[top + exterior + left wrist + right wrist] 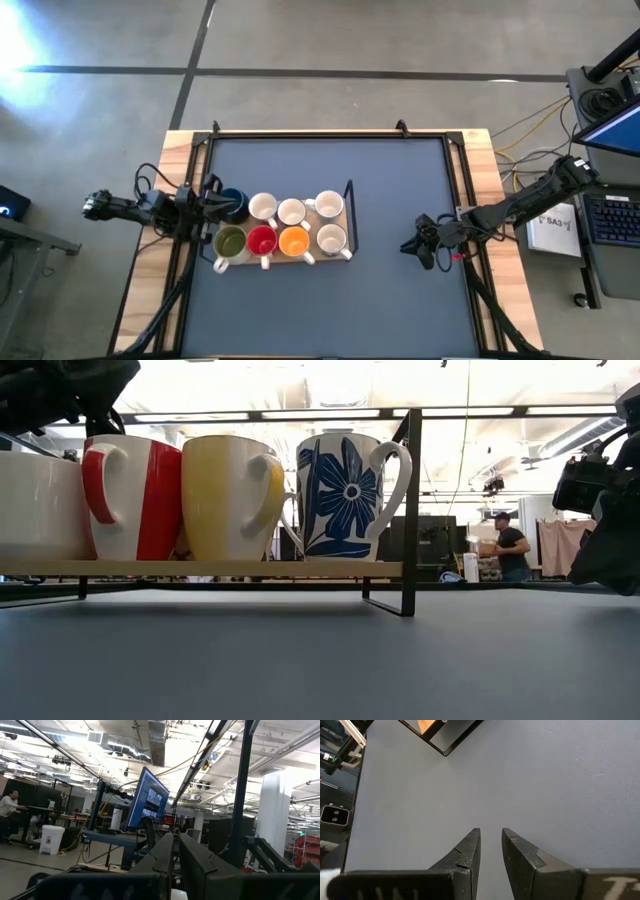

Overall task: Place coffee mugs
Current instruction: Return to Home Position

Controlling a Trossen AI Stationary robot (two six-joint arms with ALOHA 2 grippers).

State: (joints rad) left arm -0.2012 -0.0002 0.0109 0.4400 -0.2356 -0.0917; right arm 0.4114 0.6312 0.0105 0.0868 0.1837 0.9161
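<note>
A low wooden rack holds eight mugs in two rows. The far row has the dark blue mug and three white ones. The near row has the olive green, red, orange and a white mug. In the low view the near row stands upright on the rack's board. My left gripper is shut at the dark blue mug's left side, above mug height. My right gripper hovers narrowly open over bare table right of the rack. My left gripper reaches level from the table's left toward the dark blue mug's left side. The mug is out of frame in the left wrist view, but the gripper is well above the mug and does not touch it.
The rack's black end frame rises at its right end; its corner shows in the right wrist view. Dark mat lies bare near and right of the rack. A laptop and cables sit beyond the table's right edge. A person stands far behind.
</note>
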